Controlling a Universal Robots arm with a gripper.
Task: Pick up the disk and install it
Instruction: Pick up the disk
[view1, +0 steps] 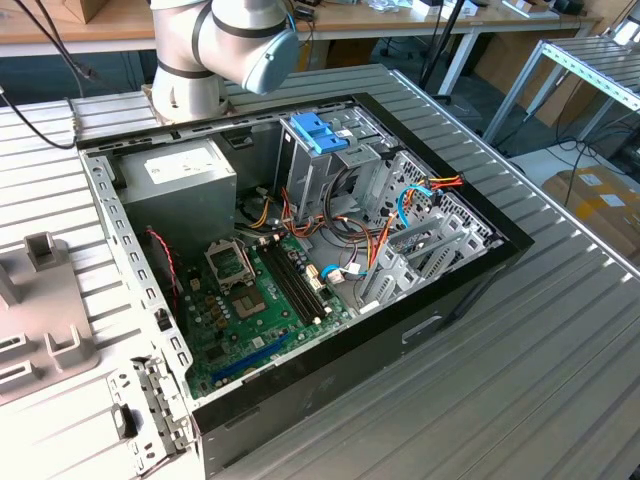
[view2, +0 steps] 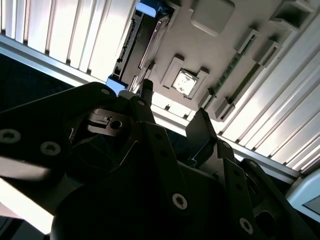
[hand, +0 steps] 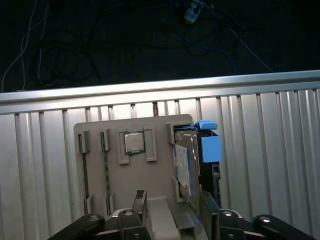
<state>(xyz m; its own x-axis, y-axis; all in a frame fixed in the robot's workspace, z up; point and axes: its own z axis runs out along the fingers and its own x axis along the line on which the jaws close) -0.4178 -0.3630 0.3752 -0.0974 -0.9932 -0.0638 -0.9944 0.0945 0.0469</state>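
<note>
Right now the open, empty hand (hand: 173, 200) hangs over the disk (hand: 186, 165) standing on edge in the grey tray (hand: 100, 170), at 9 o'clock from the computer (view1: 300, 260) in the exterior view, and a badly lined-up finger might knock it over.

ribbed metal table (hand: 280, 150), light-blue plastic on disk (hand: 185, 165)

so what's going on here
A robot arm is set to move a disk into the open PC case on the table. Its gripper hangs open and empty over a grey tray. The disk stands on edge in the tray beside a chip, not yet picked up.
</note>
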